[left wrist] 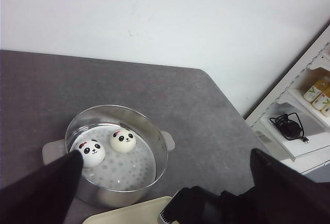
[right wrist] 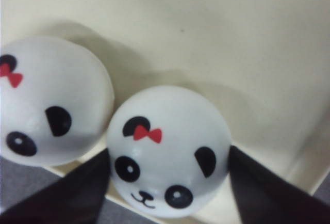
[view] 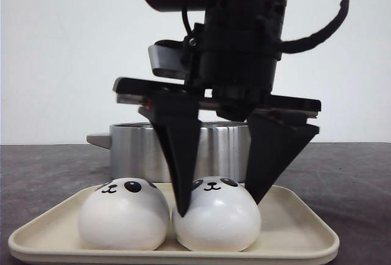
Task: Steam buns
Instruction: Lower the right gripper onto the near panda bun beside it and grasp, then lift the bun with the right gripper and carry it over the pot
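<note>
Two white panda-faced buns lie side by side on a cream tray [view: 296,234]. My right gripper [view: 220,207] comes down from above, its black fingers pressed against both sides of the right bun [view: 221,219], which rests on the tray. In the right wrist view that bun [right wrist: 169,141] fills the gap of the right gripper [right wrist: 169,152]; the other bun [right wrist: 51,100] touches it. The left bun [view: 124,216] is free. Two more buns [left wrist: 92,152] [left wrist: 123,140] sit in the steel steamer pot [left wrist: 161,154]. My left gripper [left wrist: 165,156] hangs open, high above the pot, holding nothing.
The steamer pot [view: 131,152] stands right behind the tray on the dark grey table. The tray's corner [left wrist: 129,216] and the right arm [left wrist: 206,208] show near the pot. A white shelf [left wrist: 309,126] with bottles and a black cable stands off the table's right side.
</note>
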`<state>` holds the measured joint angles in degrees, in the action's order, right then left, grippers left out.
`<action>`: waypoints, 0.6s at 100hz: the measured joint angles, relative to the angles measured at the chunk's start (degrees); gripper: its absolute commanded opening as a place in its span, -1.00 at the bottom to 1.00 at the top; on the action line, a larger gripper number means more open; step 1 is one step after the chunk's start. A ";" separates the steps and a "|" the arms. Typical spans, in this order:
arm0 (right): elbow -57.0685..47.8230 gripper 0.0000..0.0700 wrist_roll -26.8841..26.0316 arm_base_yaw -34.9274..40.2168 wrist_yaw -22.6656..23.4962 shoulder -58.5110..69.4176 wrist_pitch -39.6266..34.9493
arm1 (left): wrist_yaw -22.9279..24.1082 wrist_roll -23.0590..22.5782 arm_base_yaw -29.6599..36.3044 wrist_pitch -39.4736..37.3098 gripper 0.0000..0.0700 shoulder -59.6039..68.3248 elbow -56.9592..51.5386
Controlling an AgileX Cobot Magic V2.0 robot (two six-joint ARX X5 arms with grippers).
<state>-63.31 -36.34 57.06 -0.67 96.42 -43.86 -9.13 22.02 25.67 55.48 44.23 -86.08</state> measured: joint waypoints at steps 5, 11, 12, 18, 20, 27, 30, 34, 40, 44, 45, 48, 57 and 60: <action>-0.09 -0.31 0.00 0.00 0.00 0.22 0.00 | 0.00 0.00 0.02 0.00 0.80 -0.04 0.00; -0.20 -0.72 -0.07 0.00 0.00 0.48 0.00 | 0.00 0.00 0.02 -0.07 0.80 -0.07 0.00; -0.20 -0.82 -0.09 0.00 -0.02 0.50 0.04 | 0.00 0.00 0.02 -0.07 0.80 -0.07 0.00; -0.20 -0.99 -0.09 0.00 0.00 0.57 0.33 | 0.04 0.00 0.00 -0.22 0.80 -0.07 0.00; -0.20 -0.99 -0.07 0.00 -0.02 0.59 0.48 | 0.07 0.00 0.02 -0.26 0.80 -0.07 0.00; -0.20 -0.99 0.00 0.04 -0.02 0.59 1.31 | 0.11 0.00 0.02 -0.42 0.80 -0.04 0.00; -0.22 -0.99 0.11 0.07 0.07 0.57 1.51 | 0.13 0.00 0.02 -0.39 0.80 -0.04 0.00; -0.35 -0.99 0.35 0.09 0.44 0.35 1.22 | 0.13 0.00 0.02 -0.39 0.80 -0.04 0.00; -0.92 -0.99 0.55 0.28 0.70 -0.92 -0.15 | 0.13 0.00 0.02 -0.37 0.80 -0.04 0.00; -2.05 -0.99 0.72 0.63 0.70 -2.56 -1.75 | 0.15 0.00 0.02 -0.39 0.80 -0.04 0.00; -2.47 -0.99 0.83 0.72 0.70 -3.06 -2.12 | 0.17 -0.02 0.02 -0.39 0.80 -0.04 0.00; -4.00 -0.99 1.07 0.94 0.96 -4.79 -3.02 | 0.22 -0.02 0.02 -0.39 0.80 -0.04 0.00; -12.00 -0.99 2.32 1.42 1.31 -10.62 -5.22 | 1.57 -0.04 0.02 -0.42 0.80 -0.04 0.00; -15.28 -0.99 2.99 1.42 0.94 -12.39 -5.49 | 2.23 -0.09 0.04 -0.44 0.80 -0.04 0.00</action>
<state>-78.59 -33.34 58.48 0.27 84.03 -49.34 -6.90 21.93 25.71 55.05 44.18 -86.08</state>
